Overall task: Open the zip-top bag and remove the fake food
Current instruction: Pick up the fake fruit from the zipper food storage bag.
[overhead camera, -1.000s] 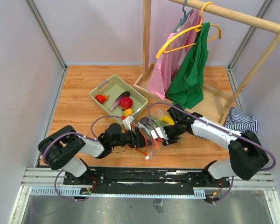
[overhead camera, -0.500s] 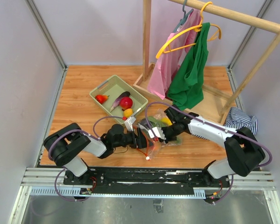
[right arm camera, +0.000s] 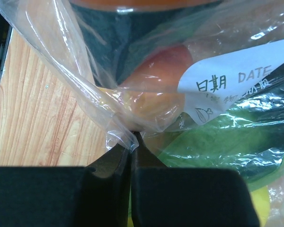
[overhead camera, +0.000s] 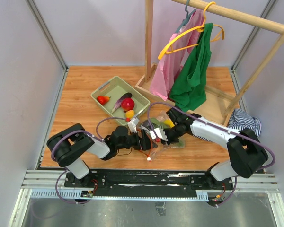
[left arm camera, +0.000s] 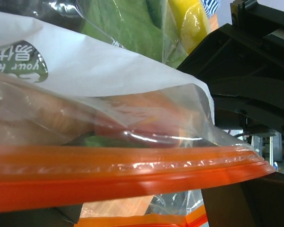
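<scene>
The zip-top bag (overhead camera: 157,135) lies crumpled on the wooden table between my two grippers, with a yellow piece (overhead camera: 169,123) and green pieces of fake food inside. My left gripper (overhead camera: 144,142) is at the bag's left edge. In the left wrist view its jaws stand wide apart, and the orange-red zip strip (left arm camera: 132,165) stretches across between them below the white label (left arm camera: 85,66). My right gripper (right arm camera: 131,142) is shut on a fold of the clear plastic (right arm camera: 85,80), just below a peach-coloured fruit (right arm camera: 156,94) inside the bag.
The pale green basket (overhead camera: 109,87) behind the bag holds a red piece (overhead camera: 102,100), a purple eggplant (overhead camera: 119,101), a red fruit (overhead camera: 128,104) and a yellow-orange piece (overhead camera: 129,113). A wooden clothes rack (overhead camera: 148,42) with pink and green garments stands at the back right. A striped cloth (overhead camera: 244,122) lies far right.
My left gripper has barely moved, still at the bag's edge. My right gripper has shifted slightly left, closing on the plastic, and the bag has bunched up between them.
</scene>
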Motion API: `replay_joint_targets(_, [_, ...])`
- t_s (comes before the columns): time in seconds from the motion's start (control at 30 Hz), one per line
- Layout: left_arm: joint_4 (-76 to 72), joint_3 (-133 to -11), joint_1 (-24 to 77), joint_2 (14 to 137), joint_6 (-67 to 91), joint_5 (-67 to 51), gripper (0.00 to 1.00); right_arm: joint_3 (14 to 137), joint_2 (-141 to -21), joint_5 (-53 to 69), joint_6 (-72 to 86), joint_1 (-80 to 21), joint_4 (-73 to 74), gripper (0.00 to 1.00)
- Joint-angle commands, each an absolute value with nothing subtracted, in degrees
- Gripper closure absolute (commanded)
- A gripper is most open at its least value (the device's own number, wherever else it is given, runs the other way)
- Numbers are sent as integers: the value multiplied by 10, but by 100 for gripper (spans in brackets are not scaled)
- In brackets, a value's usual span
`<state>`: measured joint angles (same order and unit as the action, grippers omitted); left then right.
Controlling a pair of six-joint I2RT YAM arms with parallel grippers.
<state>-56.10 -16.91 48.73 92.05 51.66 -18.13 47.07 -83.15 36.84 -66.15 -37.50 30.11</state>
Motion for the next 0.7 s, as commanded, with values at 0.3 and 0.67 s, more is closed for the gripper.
replay_joint_targets(0.3, [-531, -217, 521, 945, 495, -150, 9, 488, -838, 425, -641, -397, 294, 99])
replay_joint_targets(0.67, [-530, -225, 526, 958, 502, -146, 17, 488, -838, 428, -632, -397, 288, 99])
